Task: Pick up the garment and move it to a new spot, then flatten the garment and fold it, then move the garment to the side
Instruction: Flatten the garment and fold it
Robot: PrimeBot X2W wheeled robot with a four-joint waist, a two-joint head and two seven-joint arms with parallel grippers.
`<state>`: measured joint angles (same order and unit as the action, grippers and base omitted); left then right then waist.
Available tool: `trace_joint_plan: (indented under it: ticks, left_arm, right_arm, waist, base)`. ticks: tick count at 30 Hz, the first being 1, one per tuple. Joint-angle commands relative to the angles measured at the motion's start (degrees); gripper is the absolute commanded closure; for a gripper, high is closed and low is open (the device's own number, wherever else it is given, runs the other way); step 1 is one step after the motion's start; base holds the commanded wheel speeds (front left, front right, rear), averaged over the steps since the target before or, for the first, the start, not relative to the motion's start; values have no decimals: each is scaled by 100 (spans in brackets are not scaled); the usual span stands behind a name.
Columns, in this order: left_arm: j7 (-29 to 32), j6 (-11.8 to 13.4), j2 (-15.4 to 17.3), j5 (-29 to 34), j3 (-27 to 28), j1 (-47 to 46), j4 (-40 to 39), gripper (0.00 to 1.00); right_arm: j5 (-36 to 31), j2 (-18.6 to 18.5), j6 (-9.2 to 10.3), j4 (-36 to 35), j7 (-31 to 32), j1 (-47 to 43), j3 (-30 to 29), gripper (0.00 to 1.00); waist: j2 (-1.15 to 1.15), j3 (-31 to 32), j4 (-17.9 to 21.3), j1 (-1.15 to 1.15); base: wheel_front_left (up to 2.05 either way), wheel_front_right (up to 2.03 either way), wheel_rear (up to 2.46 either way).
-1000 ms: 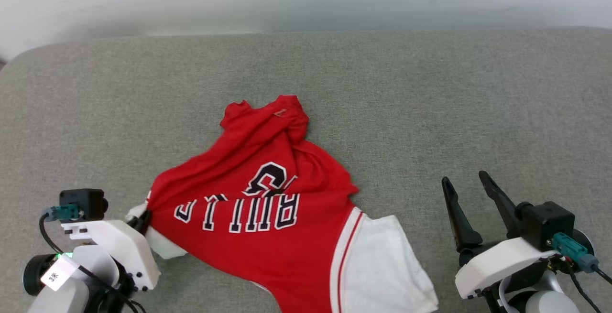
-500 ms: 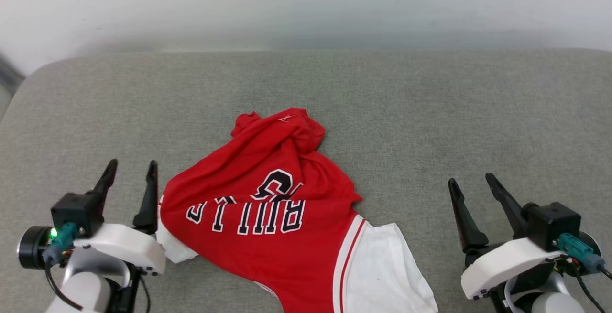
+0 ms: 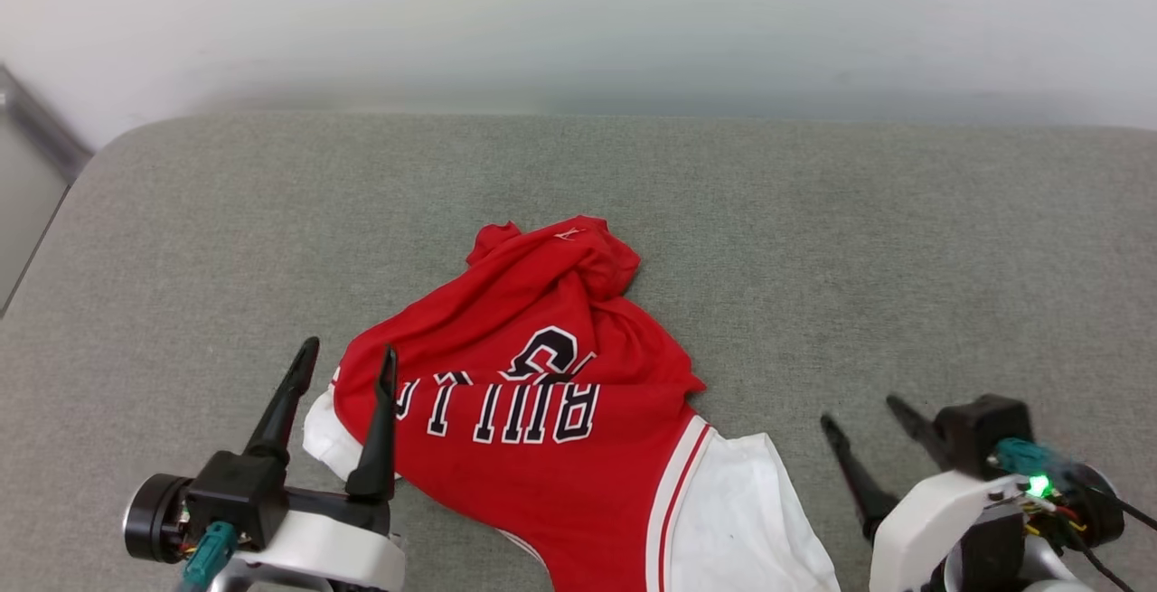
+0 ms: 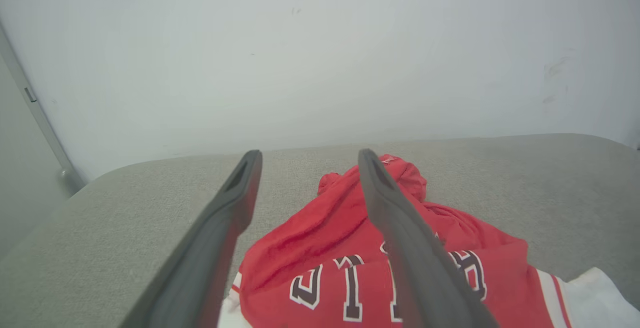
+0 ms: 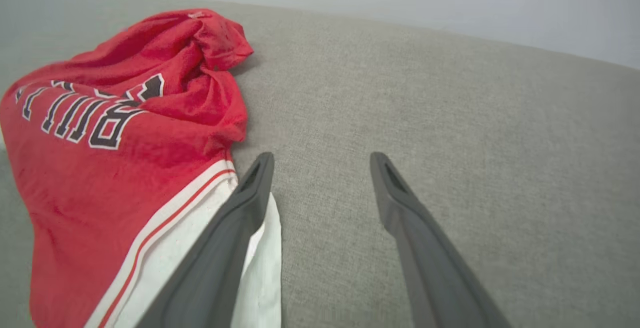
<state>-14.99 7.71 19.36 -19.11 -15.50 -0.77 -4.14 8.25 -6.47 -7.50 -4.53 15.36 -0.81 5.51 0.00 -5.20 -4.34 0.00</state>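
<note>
garment (image 3: 533, 447) is lying crumpled on the grey cushion (image 3: 813, 239), roughly centre-front in the head view, nearer the left gripper than the right. red body is facing up, with the black-and-white lettering (image 3: 506, 407) reading upside down from the head camera. the number beyond it is getting half swallowed by a fold. far end is bunching into a twisted red lump (image 3: 569, 258). one white sleeve (image 3: 741, 520) with red-white trim is spreading flat toward the near right and running off the bottom edge. a bit of the other white sleeve (image 3: 321, 429) is peeking out under the red at the left edge.

left gripper (image 3: 351, 348) is sitting at lower left, fingers spread wide apart and pointing away from the robot. its right finger is overlapping the garment's left edge in the head view; can't tell if it's touching cloth. in the left wrist view the left gripper (image 4: 308, 153) is looking over the garment (image 4: 320, 248), with cushion and red cloth showing through the gap.

right gripper (image 3: 860, 410) is sitting at lower right, fingers also spread apart, over bare cushion just beside the white sleeve. in the right wrist view the right gripper (image 5: 321, 156) is framing grey cushion in its gap, its left finger crossing in front of the sleeve's edge.

pale wall (image 3: 578, 23) is running behind the cushion.
</note>
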Motion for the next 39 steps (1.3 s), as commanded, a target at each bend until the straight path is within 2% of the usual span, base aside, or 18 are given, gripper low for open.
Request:
trace_joint_plan:
  ticks: [1, 6, 11, 16, 25, 26, 27, 30, 36, 37, 39]
  left_arm:
    - [-25, -19, -26, 48, 3, 29, -52, 0]
    - [-26, -134, -145, 157, 19, -108, -91, 0]
    - [-22, -246, -250, 237, 54, -222, -61, 0]
    - [-21, -357, -355, 292, 71, -257, 4, 0]
    - [-22, -503, -531, 390, 148, -293, 142, 0]
    - [-22, -519, -548, 401, 152, -286, 159, 0]
    - [-22, -538, -564, 411, 160, -277, 174, 0]
    - [-22, -576, -608, 433, 209, -227, 217, 0]
    - [-22, -660, -666, 462, 280, -131, 316, 0]
    - [-22, -695, -709, 484, 305, -134, 347, 0]
    - [-22, -715, -736, 492, 323, -123, 365, 0]
  right_arm:
    - [71, -149, 2, -84, 309, -70, 113, 0]
    - [352, -606, 2, -322, 1778, 89, 485, 0]
    - [741, -863, 2, -57, 2669, 378, 843, 0]
    - [1008, -908, 2, 572, 2842, 723, 1188, 0]
    - [994, -993, 2, 1772, 2630, 1088, 1652, 0]
    - [1010, -1013, 2, 1885, 2601, 1108, 1694, 62]
    - [1039, -1029, 2, 1962, 2568, 1132, 1724, 100]
    - [1096, -1120, 3, 2119, 2434, 1236, 1637, 100]
    - [1097, -1503, 14, 2305, 2202, 1433, 1087, 100]
    - [1079, -1744, 7, 2349, 2177, 1489, 823, 100]
    - [1093, -1930, 7, 2380, 2164, 1530, 631, 100]
  waist:
    - [0, -20, -28, 0]
    - [0, -136, -148, 0]
    - [0, -216, -328, 0]
    - [0, -293, -519, 0]
    - [0, -435, -823, 0]
    - [0, -439, -840, 0]
    - [0, -441, -854, 0]
    - [0, -432, -855, 0]
    - [0, -351, -718, 0]
    - [0, -337, -654, 0]
    - [0, -337, -609, 0]
  base:
    - [0, 0, 0]
    - [0, 0, 0]
    - [0, 0, 0]
    - [0, 0, 0]
    - [0, 0, 0]
    - [0, 0, 0]
    - [0, 0, 0]
    - [0, 0, 0]
    - [0, 0, 0]
    - [0, 0, 0]
    - [0, 0, 0]
